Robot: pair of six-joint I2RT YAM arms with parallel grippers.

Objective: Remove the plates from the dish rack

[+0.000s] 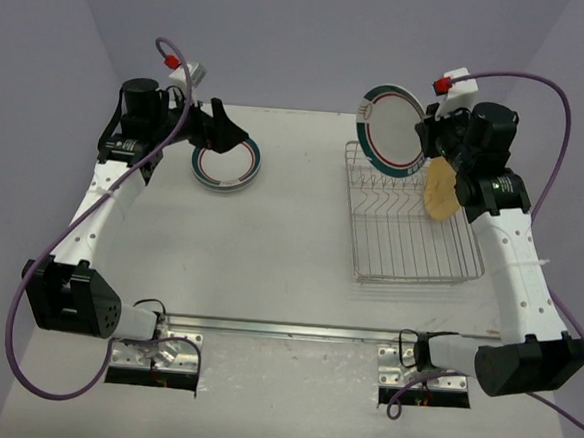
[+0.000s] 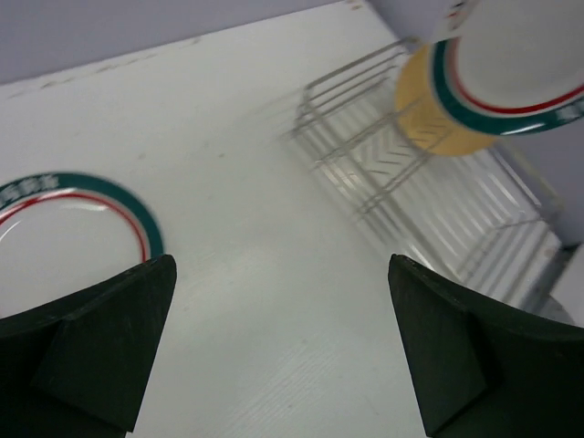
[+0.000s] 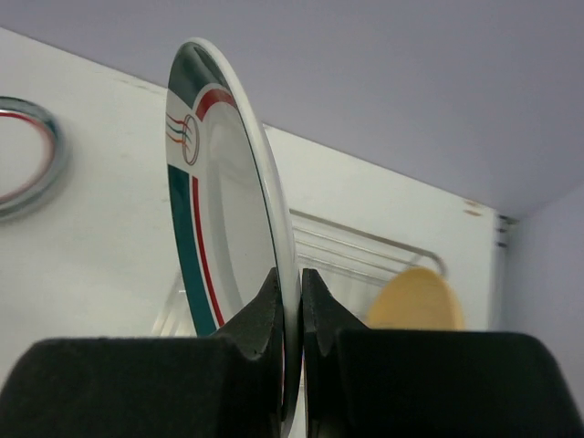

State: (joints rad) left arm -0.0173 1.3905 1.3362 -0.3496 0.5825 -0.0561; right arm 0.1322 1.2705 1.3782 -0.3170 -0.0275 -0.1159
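Pinches the right end effector (image 3: 290, 278) narrow on the right rim of a ringed plate (image 3: 214, 246), with a finger flat against each face. Holds that plate upright on edge, lifted above the far left corner of the dish rack (image 1: 411, 237), with the green and red rings turned left toward the middle of the bench (image 1: 288, 269). Reaches with the right arm (image 1: 510, 254) from its base at the near edge, forearm running up along the rack's right side and wrist bent inward over the rack's far end. Leaves a tan plate (image 1: 438, 189) standing on edge in the rack's far right slots, just below the right wrist in the top view.

Spreads the left end effector (image 2: 281, 265) wide, with nothing between the fingers and only bare bench showing in the gap. Hangs it high above the stacked plates (image 1: 225, 166), lying flat on the far left part of the bench and well apart from the rack. Stretches the left arm (image 1: 102, 206) from its near base up along the bench's left edge, elbow low at the near left corner and wrist turned right toward the stack.
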